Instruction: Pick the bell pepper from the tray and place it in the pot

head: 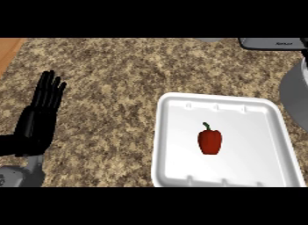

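The red bell pepper (210, 140) lies near the middle of the white tray (171, 145), so the pick is the step in hand. It likely goes best with a hand coming straight down over the pepper's body, closing across its width rather than on the stem. The left hand (43, 110) rests at the left of the counter (117, 70), fingers straight, close together and pointing up, holding nothing. The right hand shows only in part, at the right edge, and the grey curved shape at the right edge, probably the pot (297, 99), is cut off, its opening hidden.
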{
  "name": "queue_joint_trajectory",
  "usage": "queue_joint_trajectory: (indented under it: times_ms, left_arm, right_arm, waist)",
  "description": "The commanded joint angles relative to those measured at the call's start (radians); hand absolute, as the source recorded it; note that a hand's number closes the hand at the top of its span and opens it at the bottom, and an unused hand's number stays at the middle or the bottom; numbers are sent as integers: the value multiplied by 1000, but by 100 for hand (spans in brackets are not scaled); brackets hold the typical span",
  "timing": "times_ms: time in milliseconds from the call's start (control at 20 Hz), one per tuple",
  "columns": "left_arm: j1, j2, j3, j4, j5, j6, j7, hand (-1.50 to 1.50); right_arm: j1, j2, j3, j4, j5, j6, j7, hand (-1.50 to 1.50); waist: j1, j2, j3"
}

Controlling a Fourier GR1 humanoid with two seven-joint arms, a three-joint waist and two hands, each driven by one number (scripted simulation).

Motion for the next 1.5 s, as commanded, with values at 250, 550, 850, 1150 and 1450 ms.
queue_joint_trajectory:
  times_ms: [250, 550, 850, 1150, 1450]
  left_arm:
    - [-99, 135, 106, 3, -52, 84, 220, 0]
    - [-109, 71, 54, 37, -70, 91, 288, 0]
    - [-67, 64, 56, -47, -125, 111, 334, 0]
    - [-120, 68, 91, 30, -109, 80, 326, 0]
    - [-114, 30, 64, 6, -126, 100, 326, 0]
  right_arm:
    - [-64, 37, 18, 196, -62, 302, -307, 150]
    - [21, 78, 75, 299, 196, 121, -603, -150]
    - [102, 18, 86, 69, 191, 235, -568, -150]
    - [12, -134, 192, -18, 228, 447, -270, -150]
    - [-90, -184, 362, -119, 337, 591, 6, -150]
  waist:
    - [2, 24, -7]
    - [-24, 16, -10]
    - [-35, 7, -12]
    - [-32, 8, -14]
    - [-20, 7, -15]
